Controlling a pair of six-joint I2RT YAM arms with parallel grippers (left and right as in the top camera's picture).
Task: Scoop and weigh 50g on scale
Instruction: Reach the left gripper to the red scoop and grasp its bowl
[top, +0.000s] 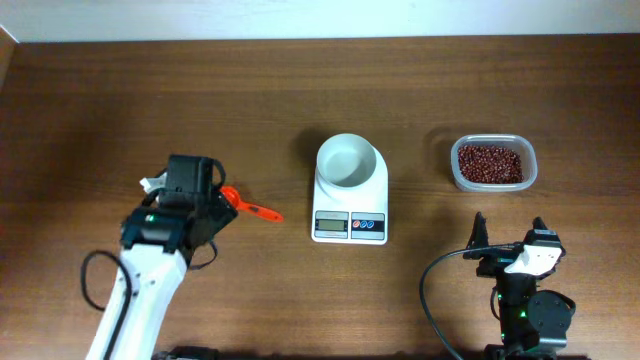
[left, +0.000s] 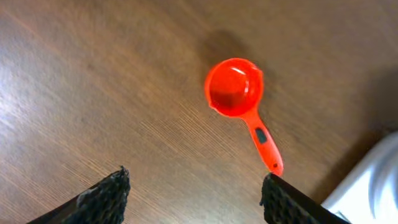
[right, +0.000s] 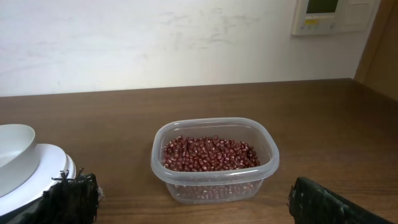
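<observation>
Both open, holding nothing | left claw (left: 194, 174) over red scoop (left: 235, 90) lying on tabletop (left: 93, 74) | right claw (right: 189, 182) facing bean tub (right: 214, 155)

Looks like a lab or office room rigged for robot trials. Wood-grain bench (top: 100, 100) against a plain, scuffed white wall (right: 155, 43); wall-mounted control panel (right: 323, 15) with a small display, beside brown wooden trim (right: 384, 50). Left arm (top: 140, 290) and right arm (top: 525, 310) at the bench's near edge, black cable (top: 421, 295) looping loose, kitchen scale (top: 350, 226) between them.
</observation>
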